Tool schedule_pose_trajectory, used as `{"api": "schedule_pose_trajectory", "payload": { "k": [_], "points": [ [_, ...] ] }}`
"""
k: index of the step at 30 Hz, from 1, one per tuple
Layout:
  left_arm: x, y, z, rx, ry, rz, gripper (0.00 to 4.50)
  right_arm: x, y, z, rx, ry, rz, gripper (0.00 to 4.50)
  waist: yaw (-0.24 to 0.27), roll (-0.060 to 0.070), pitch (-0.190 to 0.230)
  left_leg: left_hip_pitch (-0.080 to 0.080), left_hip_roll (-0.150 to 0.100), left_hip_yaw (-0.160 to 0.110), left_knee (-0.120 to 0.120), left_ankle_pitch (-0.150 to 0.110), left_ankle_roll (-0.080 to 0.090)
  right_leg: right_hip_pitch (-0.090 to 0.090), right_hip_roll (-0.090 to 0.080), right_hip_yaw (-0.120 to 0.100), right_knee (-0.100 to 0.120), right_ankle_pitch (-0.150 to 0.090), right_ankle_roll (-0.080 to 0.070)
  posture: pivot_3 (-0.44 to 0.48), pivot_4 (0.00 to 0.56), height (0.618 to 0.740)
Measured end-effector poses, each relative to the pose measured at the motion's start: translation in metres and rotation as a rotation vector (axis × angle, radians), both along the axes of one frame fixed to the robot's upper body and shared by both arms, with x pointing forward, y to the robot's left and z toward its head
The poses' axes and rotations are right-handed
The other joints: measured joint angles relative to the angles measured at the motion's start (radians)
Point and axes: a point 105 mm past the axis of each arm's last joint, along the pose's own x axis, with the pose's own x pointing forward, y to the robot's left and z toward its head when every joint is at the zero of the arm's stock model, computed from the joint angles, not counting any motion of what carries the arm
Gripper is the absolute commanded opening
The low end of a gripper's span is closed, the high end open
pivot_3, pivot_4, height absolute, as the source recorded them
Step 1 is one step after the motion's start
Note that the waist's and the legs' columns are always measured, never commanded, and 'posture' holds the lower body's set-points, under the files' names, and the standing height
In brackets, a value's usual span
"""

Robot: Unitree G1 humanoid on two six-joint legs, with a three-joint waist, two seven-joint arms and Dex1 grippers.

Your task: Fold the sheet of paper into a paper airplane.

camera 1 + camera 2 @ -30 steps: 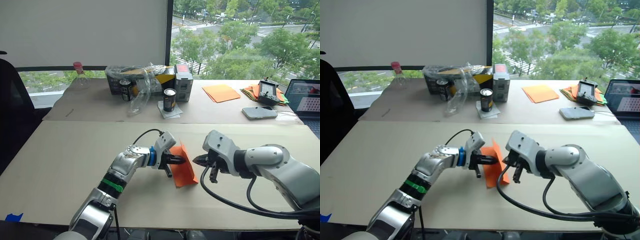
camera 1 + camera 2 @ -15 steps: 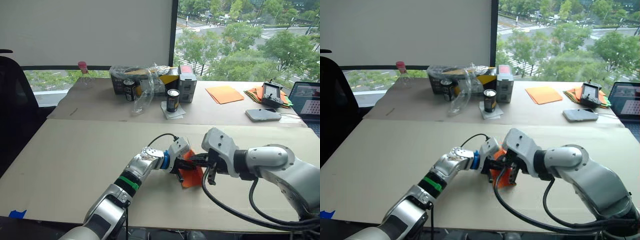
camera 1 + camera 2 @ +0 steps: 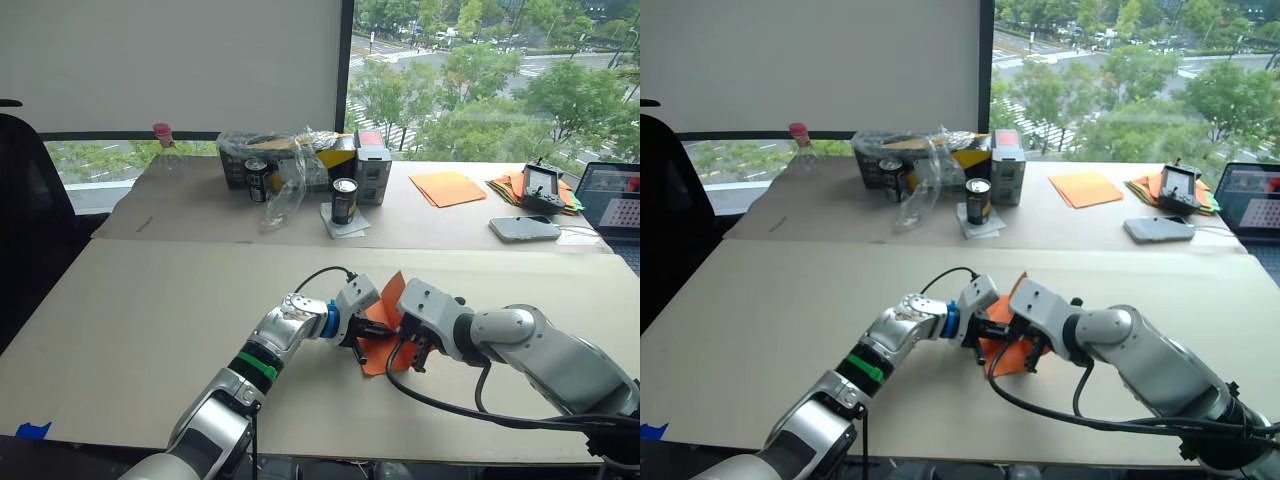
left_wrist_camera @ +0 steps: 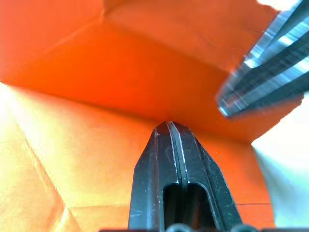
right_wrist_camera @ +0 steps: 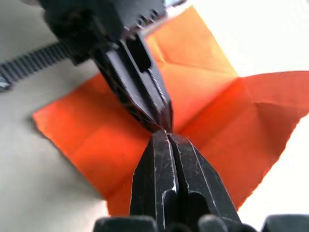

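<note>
Change: right gripper (image 5: 164,133) lowered onto creased bright orange sheet of paper (image 3: 385,325); one flap raised.
Left gripper (image 4: 170,126): clenched, tip on paper.
Right gripper: clenched, tips close to left's.
Position: near table's (image 3: 150,320) middle, slightly right.

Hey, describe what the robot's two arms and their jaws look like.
Both arms are silver-grey metal with black joints. The left arm carries a green band and a blue ring near the wrist, with a thin black cable looping over it. The right arm is bulkier, trailing a thick black cable. Each gripper has two slim black fingers.
</note>
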Motion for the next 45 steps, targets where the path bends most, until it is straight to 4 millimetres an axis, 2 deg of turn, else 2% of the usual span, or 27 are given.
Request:
{"api": "schedule_pose_trajectory", "payload": {
  "k": [8,14,19,24,29,32,34,38,39,42,45],
  "points": [
    [-0.002,0.008,-0.001,-0.012,0.001,0.019,0.03,0.011,0.005,-0.025,0.01,0.027,-0.017,0.0,-0.007,0.0,0.0,0.0,0.0,0.0,0.0,0.0,0.0,0.0,0.0,0.0,0.0,0.0,0.0,0.0,0.15,0.67],
    [0.001,0.016,0.0,-0.044,-0.028,0.075,0.03,0.018,0.005,-0.03,0.041,0.01,-0.081,0.0,-0.011,0.0,0.0,0.002,0.0,0.0,0.001,0.0,0.0,0.001,0.0,0.001,0.001,0.0,0.0,0.0,0.15,0.67],
    [0.002,0.02,0.011,-0.069,-0.071,0.114,0.03,0.03,-0.001,-0.031,0.076,-0.033,-0.176,0.0,-0.008,0.0,0.0,0.003,0.0,0.0,0.001,0.0,0.0,0.002,0.0,0.001,0.001,0.0,0.0,0.0,0.15,0.67],
    [-0.006,0.021,0.001,-0.058,-0.037,0.116,0.03,0.043,-0.011,-0.027,0.083,-0.071,-0.241,0.0,-0.004,0.0,0.0,0.003,-0.001,0.0,0.001,0.0,0.0,0.002,0.0,0.001,0.001,0.0,0.0,0.0,0.15,0.67],
    [-0.006,0.021,0.001,-0.056,-0.04,0.124,0.03,0.047,-0.016,-0.026,0.094,-0.084,-0.274,0.0,-0.002,0.0,0.0,0.003,-0.001,0.0,0.001,0.0,0.0,0.002,0.0,0.001,0.001,0.0,0.0,0.0,0.15,0.67],
    [-0.006,0.02,0.005,-0.081,-0.038,0.128,0.03,0.049,-0.013,-0.019,0.197,-0.084,-0.299,0.0,-0.001,0.001,0.0,0.002,-0.001,0.0,0.001,0.0,0.0,0.0,0.0,0.002,0.001,0.0,0.0,0.0,0.15,0.67],
    [-0.006,0.02,0.01,-0.103,-0.043,0.126,0.03,0.049,-0.014,-0.006,0.261,-0.108,-0.301,0.0,-0.001,0.001,0.0,0.001,-0.001,0.0,0.0,0.0,0.0,0.0,0.0,0.002,0.001,0.0,0.0,0.0,0.15,0.67],
    [-0.005,0.021,0.013,-0.116,-0.046,0.127,0.03,0.047,-0.035,0.023,0.336,-0.162,-0.347,0.0,0.002,0.001,0.0,0.001,-0.001,0.0,0.0,0.0,0.0,0.0,0.0,0.001,0.0,0.0,0.0,0.0,0.15,0.67],
    [-0.005,0.021,0.013,-0.117,-0.045,0.127,0.0,0.047,-0.038,0.025,0.348,-0.164,-0.357,0.59,0.002,0.001,0.0,0.001,-0.001,0.0,0.0,0.0,0.0,0.0,0.0,0.001,0.001,0.0,0.0,0.0,0.15,0.67],
    [-0.006,0.02,0.013,-0.12,-0.045,0.124,0.0,0.048,-0.042,0.021,0.381,-0.147,-0.381,1.47,-0.001,0.001,0.0,0.001,-0.001,0.001,0.0,0.0,0.0,0.0,0.0,0.002,0.001,0.0,0.0,0.0,0.15,0.67],
    [-0.006,0.017,0.015,-0.126,-0.047,0.118,0.0,0.052,-0.041,0.007,0.41,-0.094,-0.412,2.62,-0.004,0.001,0.0,0.001,-0.001,0.001,0.0,0.0,0.0,0.0,0.0,0.002,0.001,0.0,0.0,0.0,0.15,0.67]
  ]
}}
